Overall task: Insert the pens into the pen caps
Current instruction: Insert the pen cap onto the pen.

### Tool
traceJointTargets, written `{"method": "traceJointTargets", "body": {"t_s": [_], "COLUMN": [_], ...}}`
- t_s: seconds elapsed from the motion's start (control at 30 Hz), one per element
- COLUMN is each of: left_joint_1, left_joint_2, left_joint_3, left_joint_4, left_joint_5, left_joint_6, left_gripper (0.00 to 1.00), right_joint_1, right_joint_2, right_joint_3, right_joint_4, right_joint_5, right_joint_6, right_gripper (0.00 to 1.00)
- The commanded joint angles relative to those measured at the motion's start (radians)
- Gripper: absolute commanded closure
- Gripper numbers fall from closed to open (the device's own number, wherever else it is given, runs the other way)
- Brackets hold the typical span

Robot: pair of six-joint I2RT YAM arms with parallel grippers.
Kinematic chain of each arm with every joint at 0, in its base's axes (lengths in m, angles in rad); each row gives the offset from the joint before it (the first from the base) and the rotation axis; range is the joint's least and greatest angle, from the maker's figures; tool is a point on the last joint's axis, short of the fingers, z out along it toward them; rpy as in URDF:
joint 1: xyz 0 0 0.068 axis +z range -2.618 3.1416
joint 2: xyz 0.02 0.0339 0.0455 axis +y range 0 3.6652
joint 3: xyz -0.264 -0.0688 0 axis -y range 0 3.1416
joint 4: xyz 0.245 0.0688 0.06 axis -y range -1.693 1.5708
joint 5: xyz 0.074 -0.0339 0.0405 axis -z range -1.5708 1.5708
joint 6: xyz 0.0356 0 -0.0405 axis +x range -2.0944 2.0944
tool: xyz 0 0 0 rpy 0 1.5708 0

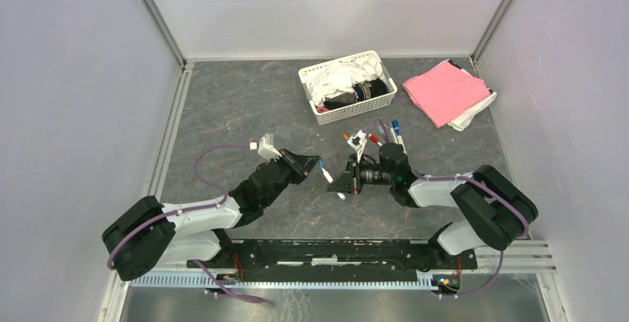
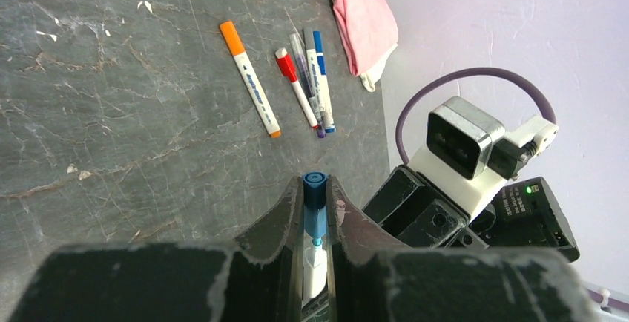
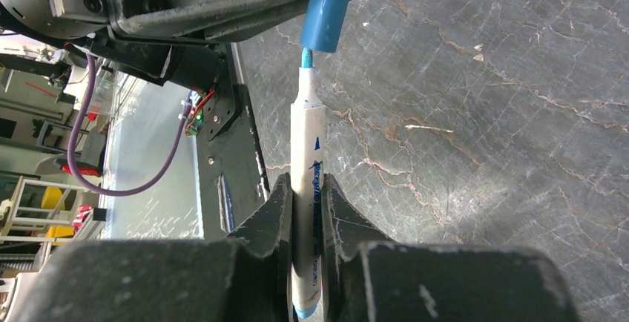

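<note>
Over the table (image 1: 245, 107), facing inward, left pincer (image 1: 317, 168) grips cap (image 2: 314, 202), right pincer (image 3: 305, 188) grips pen (image 3: 306, 129).

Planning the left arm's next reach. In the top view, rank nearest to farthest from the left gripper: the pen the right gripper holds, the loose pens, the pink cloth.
1. Held pen, right beside the left gripper.
2. Loose pens, on the table behind and to the right.
3. Pink cloth, far back right corner.
</note>
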Motion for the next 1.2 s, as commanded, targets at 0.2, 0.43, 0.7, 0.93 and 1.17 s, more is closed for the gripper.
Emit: {"method": "traceJointTargets", "body": {"t_s": [0.2,0.43,0.7,0.93,1.17], "left_joint_1": [-0.026,-0.035,-0.076,-0.099,-0.102], "left_joint_2": [-0.002,-0.006,0.018,0.038,0.027], "left_joint_3": [0.027,0.027,0.063,0.073,0.055], "left_joint_4": [0.036,0.016,-0.028,-0.029,0.039], "left_joint_5": [-0.044,-0.053,-0.086,-0.097,-0.045], "left_joint_6": [-0.006,-0.004,0.023,0.057,0.109], "left_gripper": [0.98,0.98,0.98,0.98,0.98], "right_joint_1": [0.003,0.002,0.0,-0.019,-0.035], "right_joint_2": [-0.027,-0.04,-0.048,-0.048,-0.057], "right_joint_3": [0.044,0.047,0.049,0.016,0.001], "right_joint_4": [-0.026,-0.033,-0.034,0.11,0.132], "right_joint_5": [0.042,0.049,0.058,0.0,0.006], "right_joint_6": [-0.011,-0.024,-0.027,0.086,0.115], "right_gripper": [1.0,1.0,1.0,1.0,1.0]}}
